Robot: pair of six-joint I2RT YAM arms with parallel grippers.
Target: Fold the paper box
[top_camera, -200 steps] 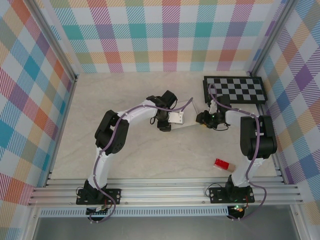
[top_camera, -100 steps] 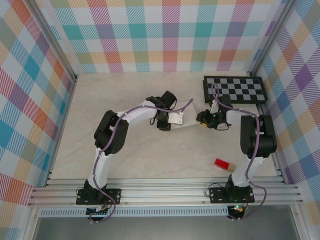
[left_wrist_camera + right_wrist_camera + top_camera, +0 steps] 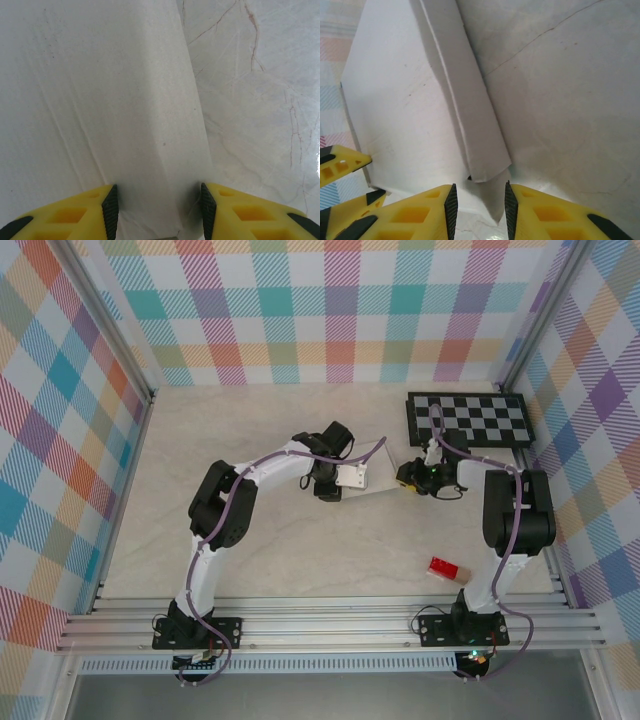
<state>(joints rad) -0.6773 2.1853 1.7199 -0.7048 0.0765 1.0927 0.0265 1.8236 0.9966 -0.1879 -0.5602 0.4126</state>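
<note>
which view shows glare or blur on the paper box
left wrist: the paper box looks soft and washed out, glare at the right edge; right wrist: sharper, its fold shadows the table; top external: even light, box tiny

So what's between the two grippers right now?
The paper box; the right wrist view shows it stretching from the right gripper to the left gripper.

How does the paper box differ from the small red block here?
The paper box is white, broad and thin, with a folded-up flap; the red block is small, red and chunky. The box lies toward the table's middle; the block nearer its front edge. Both rest on it.
</note>
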